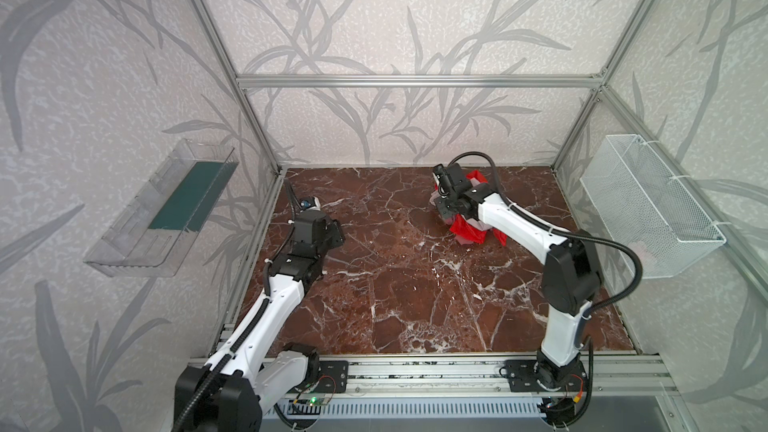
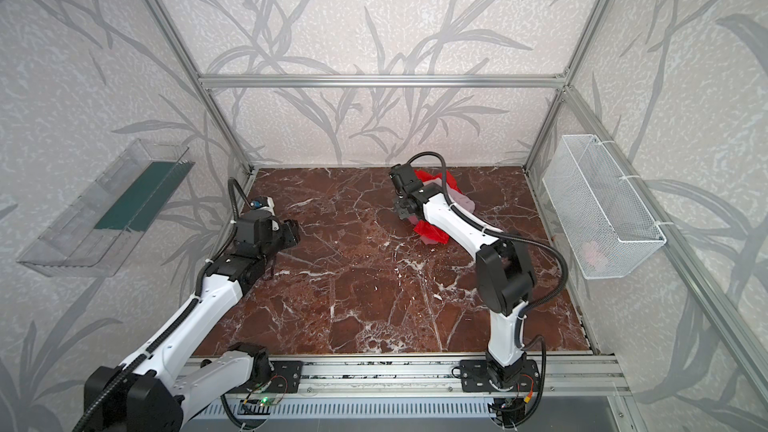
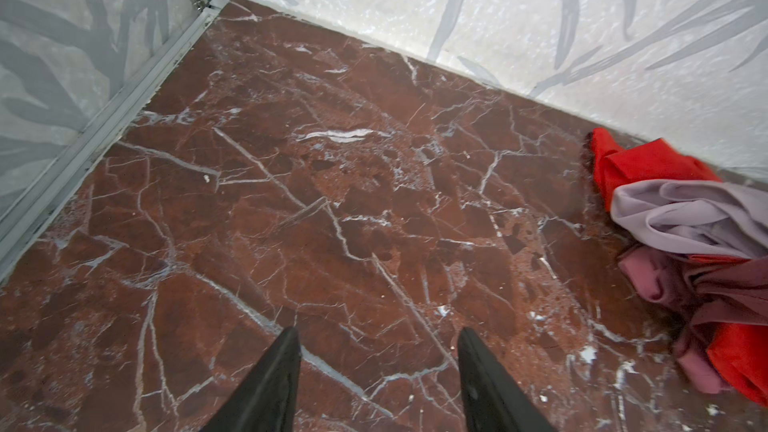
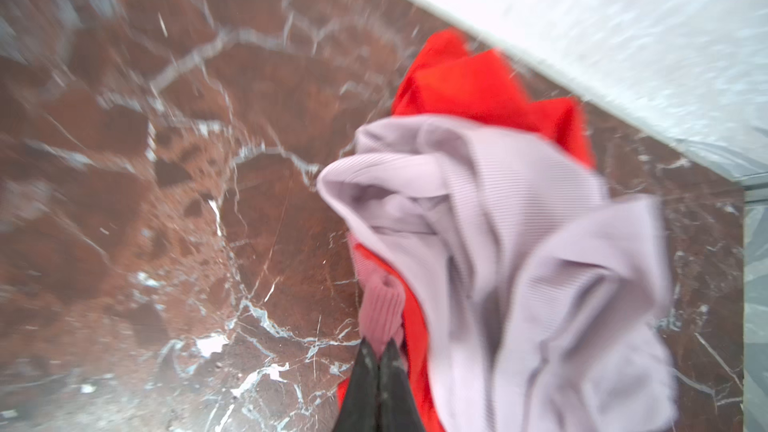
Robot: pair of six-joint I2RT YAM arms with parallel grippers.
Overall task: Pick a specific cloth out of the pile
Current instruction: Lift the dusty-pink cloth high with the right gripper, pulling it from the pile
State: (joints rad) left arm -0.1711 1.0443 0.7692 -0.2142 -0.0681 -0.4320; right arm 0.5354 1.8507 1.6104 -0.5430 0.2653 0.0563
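Cloth point(image 4: 380, 309) is pinched in my closed right end effector point(image 4: 379, 351) at the edge of the pile point(image 4: 519, 243), not yet pulled clear. My left end effector point(image 3: 378, 342) hangs part open, empty, over the surface point(image 3: 291, 201).

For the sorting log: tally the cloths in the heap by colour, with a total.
Bright red cloth: at least 1; folds show at both ends, count unclear
Pale lilac-pink cloth: 1
Dusty rose ribbed cloth: 1
Total: at least 3
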